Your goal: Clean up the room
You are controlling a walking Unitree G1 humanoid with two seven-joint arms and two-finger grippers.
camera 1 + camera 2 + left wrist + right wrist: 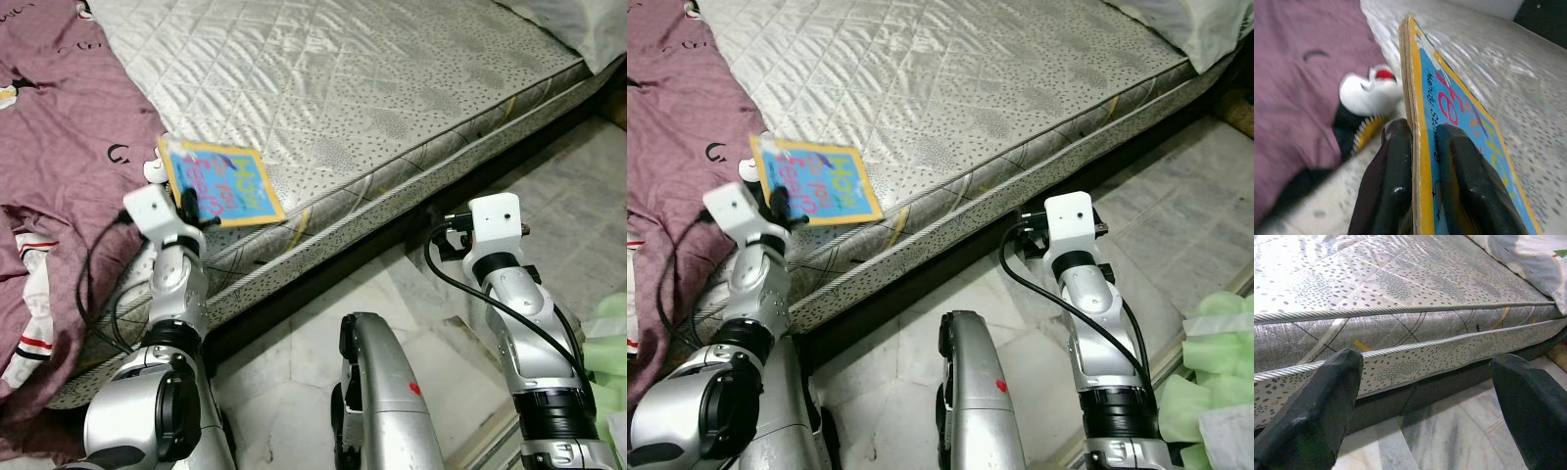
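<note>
The left gripper [1418,196] is clamped on the lower edge of a thin, yellow-bordered blue picture book [217,183], one black finger [1386,181] pressed to its back and the other to its printed cover. The book stands tilted up above the near edge of the grey quilted mattress [392,88], carried clear of the surface as far as the head views show, though whether a corner brushes the quilting cannot be told. Just beside it, toward the robot's left, lies a crumpled mauve blanket with small dark prints [69,147], and a white, red and black patch [1371,93] sits close to the book's spine.

The right gripper [1425,396] hangs with its fingers wide apart, holding nothing, high over the pale marble floor [294,392] beside the mattress's side wall. Some soft pale-green bundle [1220,352] lies on the floor at the robot's right.

The step in hand looks like clearing the book off the bed. The next move probably calls for keeping the pinch firm on so thin an edge, and carrying the book to a proper place, which these views do not reveal.
</note>
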